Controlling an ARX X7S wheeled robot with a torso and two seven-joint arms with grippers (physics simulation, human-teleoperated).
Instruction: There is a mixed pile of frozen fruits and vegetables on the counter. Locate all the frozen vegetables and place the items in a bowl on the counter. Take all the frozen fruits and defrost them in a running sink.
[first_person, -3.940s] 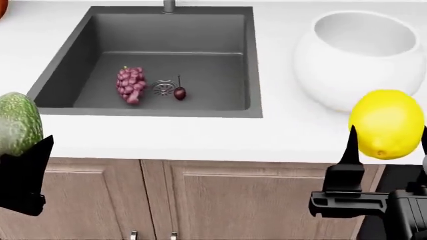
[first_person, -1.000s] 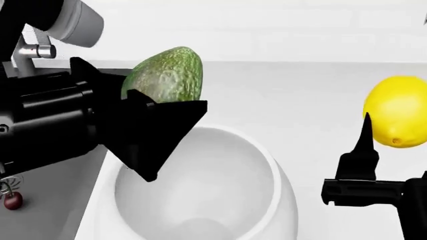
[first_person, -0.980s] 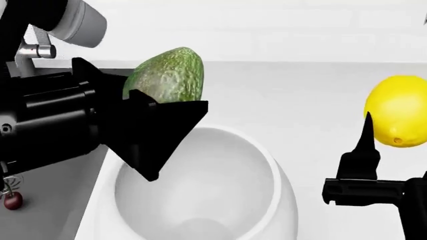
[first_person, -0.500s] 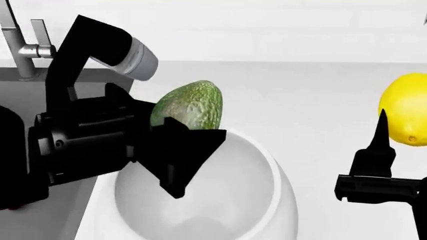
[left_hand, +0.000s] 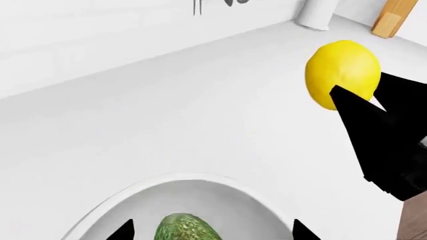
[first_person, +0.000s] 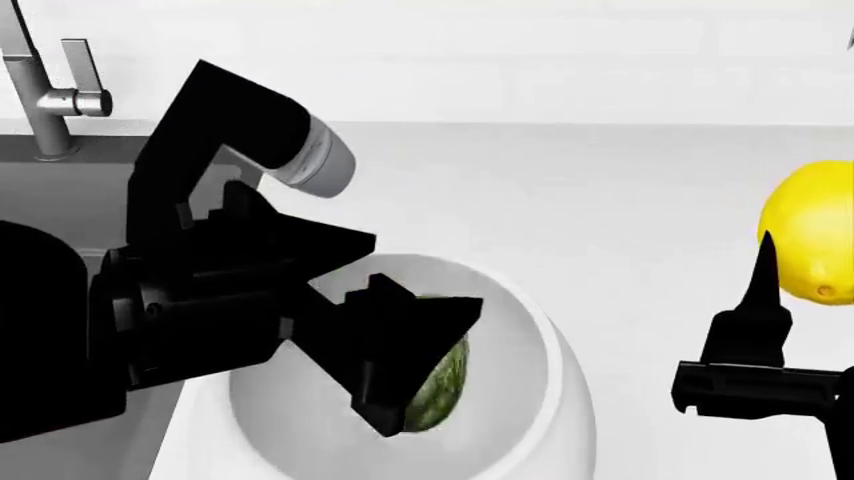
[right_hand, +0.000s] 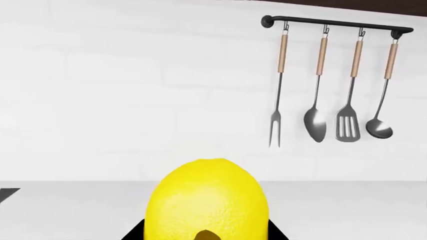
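Avocado (first_person: 441, 392) inside the bowl (first_person: 567, 400), lemon (first_person: 810, 232) held aloft.

Left gripper (first_person: 400, 345) fingers spread over the bowl's mouth, apart from the one avocado lying within. Right gripper (first_person: 801, 300) pinching the one lemon, clear above the counter (first_person: 601, 190). One bowl on the counter, beside the sink (first_person: 54, 200) with its tap (first_person: 47, 90). Four utensils (right_hand: 333, 85) hanging on a wall rail.
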